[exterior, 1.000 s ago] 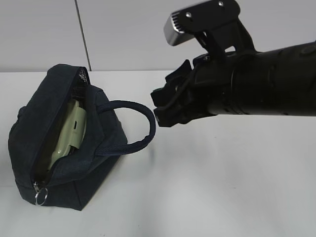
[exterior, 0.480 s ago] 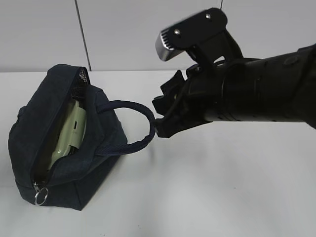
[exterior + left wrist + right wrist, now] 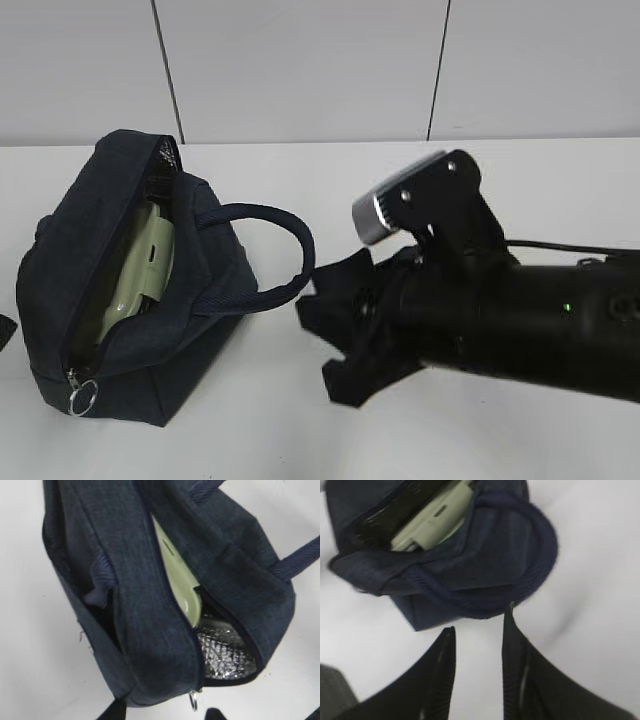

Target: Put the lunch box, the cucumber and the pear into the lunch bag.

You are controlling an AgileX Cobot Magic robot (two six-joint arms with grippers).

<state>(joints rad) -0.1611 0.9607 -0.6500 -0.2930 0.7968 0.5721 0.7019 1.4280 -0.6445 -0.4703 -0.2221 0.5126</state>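
Observation:
The navy lunch bag (image 3: 70, 240) stands at the left with its top zipper open. The lunch box (image 3: 145, 265) stands on edge inside it, showing its sage-green lid. The box also shows in the left wrist view (image 3: 175, 580) and the right wrist view (image 3: 432, 520). The cucumber and the pear are out of view. My right gripper (image 3: 320, 345) is open and empty, well above the table just right of the bag's strap handle (image 3: 290, 250). In its own view the right gripper (image 3: 479, 632) is apart from the bag (image 3: 470, 565). My left gripper (image 3: 165, 714) is open and empty by the bag's zipper end.
The metal ring pull (image 3: 83, 397) hangs at the bag's near end and also shows in the left wrist view (image 3: 194, 700). Silver lining (image 3: 225, 647) shows inside the bag (image 3: 145, 605). The white table (image 3: 250, 440) meets a tiled wall (image 3: 300, 70) behind.
My right arm has come down a little, still well above the table beside the bag's handle. The bag and box have not moved.

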